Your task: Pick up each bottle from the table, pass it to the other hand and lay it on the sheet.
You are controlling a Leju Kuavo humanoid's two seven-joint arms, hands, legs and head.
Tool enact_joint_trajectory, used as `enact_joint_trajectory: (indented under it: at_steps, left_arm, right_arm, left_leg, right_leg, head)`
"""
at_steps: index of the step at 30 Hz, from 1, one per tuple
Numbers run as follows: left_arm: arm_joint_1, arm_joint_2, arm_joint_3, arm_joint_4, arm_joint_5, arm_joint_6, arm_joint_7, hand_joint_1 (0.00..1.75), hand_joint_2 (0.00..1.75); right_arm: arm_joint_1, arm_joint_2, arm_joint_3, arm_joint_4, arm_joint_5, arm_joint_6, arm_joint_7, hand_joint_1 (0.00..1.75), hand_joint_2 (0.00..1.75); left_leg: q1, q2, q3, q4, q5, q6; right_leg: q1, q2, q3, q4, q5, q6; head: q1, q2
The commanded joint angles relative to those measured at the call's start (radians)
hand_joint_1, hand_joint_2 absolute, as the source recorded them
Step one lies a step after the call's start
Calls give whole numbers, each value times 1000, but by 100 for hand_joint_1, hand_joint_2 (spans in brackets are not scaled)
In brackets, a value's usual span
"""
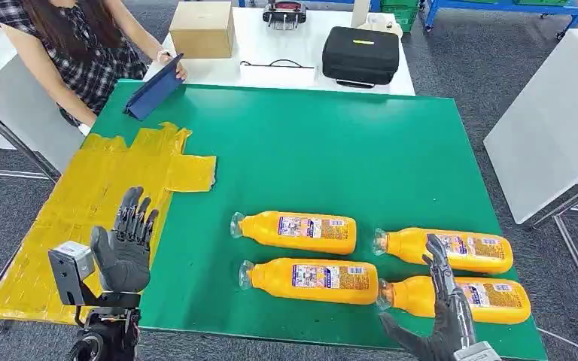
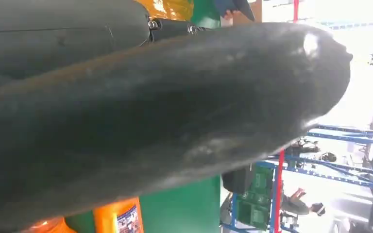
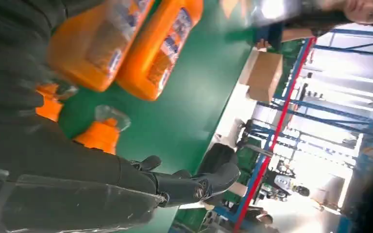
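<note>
Four bottles lie in a tight 2x2 block on the green mat (image 1: 331,150) near the front right; narrow gaps between them. Right hand (image 1: 444,312) hovers over the near-right bottle (image 1: 459,298), fingers spread. Open mat between the bottle block and yellow sheet (image 1: 98,195). Left hand (image 1: 126,241) is raised over the sheet's near part. Person's tablet (image 1: 154,86) stands at the far left corner.

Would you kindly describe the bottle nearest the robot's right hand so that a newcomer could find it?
Look at the green mat and find the four orange bottles lying in two rows. It is the bottle in the near row on the right, its clear cap pointing left. Unlike the others, the right hand hovers right over it.
</note>
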Motion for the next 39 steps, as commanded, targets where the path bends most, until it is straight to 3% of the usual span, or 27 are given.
enact_joint_trajectory:
  at_steps: [1,6,7,10,12,13,19,20,29,32,36,39]
  left_arm:
    - [-24,17,9,54,13,3,-20,0,0]
    - [-18,16,17,37,14,6,-18,0,0]
    - [-18,16,17,37,14,6,-18,0,0]
    - [-19,7,37,39,16,5,-16,0,0]
    - [-18,5,46,36,16,1,-15,0,0]
    - [-18,5,47,35,16,-1,-15,0,0]
    - [-19,-2,59,34,12,-9,-14,0,0]
    - [-18,-5,64,30,11,-11,-14,0,0]
    - [-20,-20,84,17,-2,-23,-7,0,0]
    - [-23,-23,85,20,-8,-36,-4,0,0]
    - [-34,-18,98,24,-4,-42,-5,0,0]
    - [-32,-21,105,14,-5,-45,-4,0,0]
  right_arm:
    - [-5,-60,11,20,38,-29,61,0,175]
    - [6,-79,-16,20,55,-12,87,0,175]
    - [6,-79,-16,20,55,-12,87,0,175]
    - [3,-81,-35,32,107,7,126,0,175]
    - [11,-89,-51,27,157,24,154,0,175]
    - [14,-89,-58,23,160,25,154,0,175]
    - [32,-99,-86,20,231,43,191,0,175]
    - [31,-111,-102,32,236,50,197,0,175]
    - [18,-142,-152,73,241,79,196,0,175]
    - [21,-121,-174,66,254,101,201,0,175]
    - [-21,-127,-166,92,304,145,222,0,175]
    - [-40,-132,-174,105,325,173,233,0,175]
  left_leg:
    - [0,2,7,-1,-3,-2]
    - [0,0,7,-1,-3,-2]
    - [0,1,13,-1,-6,-3]
    - [0,1,5,-1,-2,-1]
    - [0,2,12,-2,-6,-3]
    - [0,1,7,-1,-3,-2]
    - [0,1,11,-1,-5,-3]
    - [0,0,5,-1,-2,-1]
    - [0,1,9,-1,-4,-2]
    - [0,0,5,-1,-2,-1]
    - [0,1,9,-2,-4,-2]
    - [0,2,4,-1,-2,-1]
  right_leg:
    - [0,0,8,-2,-2,-2]
    - [0,-1,6,-2,-3,-1]
    - [1,-1,13,-3,-5,-2]
    - [0,0,4,-2,-2,-1]
    - [1,0,12,-3,-5,-2]
    - [0,0,7,-2,-2,-1]
    - [0,0,11,-3,-4,-2]
    - [0,-1,5,-1,-2,-1]
    - [0,-1,10,-3,-3,-1]
    - [0,-1,3,-2,-1,-1]
    - [1,0,9,-4,-3,-2]
    - [0,1,4,-2,-1,-1]
  head:
    - [0,0]
    - [0,0]
    - [0,0]
    - [0,0]
    - [0,0]
    - [0,0]
    - [0,0]
    - [0,0]
    - [0,0]
    - [0,0]
    - [0,0]
    - [0,0]
